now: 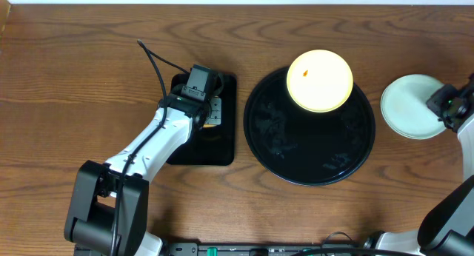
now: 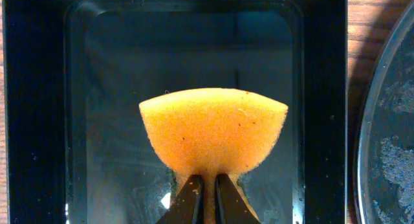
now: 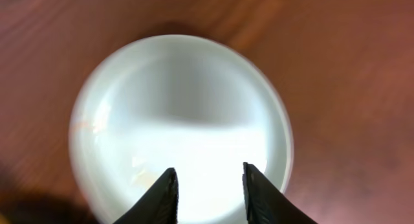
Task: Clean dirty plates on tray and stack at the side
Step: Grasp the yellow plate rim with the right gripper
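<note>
The pale yellow round plate (image 1: 319, 81) lies flat and face up on the far part of the large round glossy black tray (image 1: 311, 156), overlapping the tray's far rim as we see it from above. A small orange-red speck (image 1: 304, 72) sits left of its middle. Being round, it has no long axis and points no particular way, so we judge that any side will serve for an approach. From the left claw (image 1: 209, 108) the plate lies to the right and a little farther out, across the strip of brown wooden table (image 1: 74, 64) between the two trays. That claw is clamped on the narrow end of an orange half-round sponge (image 2: 213, 130), whose broad edge runs crosswise to the fingers, and it hangs over the small rectangular black tray (image 1: 222, 149). From the right claw (image 3: 209, 171) the yellow plate lies to the left, well apart. We judge the left claw slightly the nearer, and since it holds the sponge, the wiping looks like its job. The right claw's jaws stand apart with nothing pinched between them, at the right edge of a pale mint round plate (image 1: 409, 106) resting on the table just right of the big tray.
</note>
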Controlling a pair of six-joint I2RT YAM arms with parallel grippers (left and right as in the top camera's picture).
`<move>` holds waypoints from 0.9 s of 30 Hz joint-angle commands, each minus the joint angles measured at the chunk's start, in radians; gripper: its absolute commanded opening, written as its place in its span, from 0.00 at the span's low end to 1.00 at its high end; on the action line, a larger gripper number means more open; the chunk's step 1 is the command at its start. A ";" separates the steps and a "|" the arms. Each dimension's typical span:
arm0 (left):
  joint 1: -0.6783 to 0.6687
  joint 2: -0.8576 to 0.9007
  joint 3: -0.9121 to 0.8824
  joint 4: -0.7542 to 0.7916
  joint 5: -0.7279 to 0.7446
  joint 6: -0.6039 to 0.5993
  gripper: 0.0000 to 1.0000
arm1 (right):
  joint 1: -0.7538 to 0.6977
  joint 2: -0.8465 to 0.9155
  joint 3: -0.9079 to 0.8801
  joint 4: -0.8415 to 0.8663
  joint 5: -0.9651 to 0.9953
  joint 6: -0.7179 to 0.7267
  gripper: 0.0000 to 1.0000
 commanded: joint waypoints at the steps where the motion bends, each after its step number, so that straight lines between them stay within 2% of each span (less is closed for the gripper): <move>1: 0.002 -0.001 -0.010 -0.002 -0.007 0.012 0.07 | 0.043 0.001 0.018 -0.003 -0.382 -0.145 0.34; 5: 0.002 -0.001 -0.010 -0.003 -0.007 0.012 0.07 | 0.125 0.002 0.018 -0.040 -0.494 -0.158 0.40; 12: 0.002 -0.001 -0.010 -0.002 -0.007 0.012 0.07 | 0.288 0.047 0.016 -0.076 -0.372 -0.140 0.42; 18: 0.002 -0.001 -0.010 -0.002 -0.007 0.012 0.07 | 0.376 0.179 0.016 -0.039 -0.330 -0.076 0.43; 23: 0.002 -0.001 -0.010 -0.002 -0.007 0.012 0.08 | 0.397 0.287 0.016 0.016 -0.332 -0.002 0.40; 27: 0.002 -0.001 -0.010 -0.002 -0.007 0.012 0.07 | 0.412 0.349 0.016 0.078 -0.372 0.028 0.31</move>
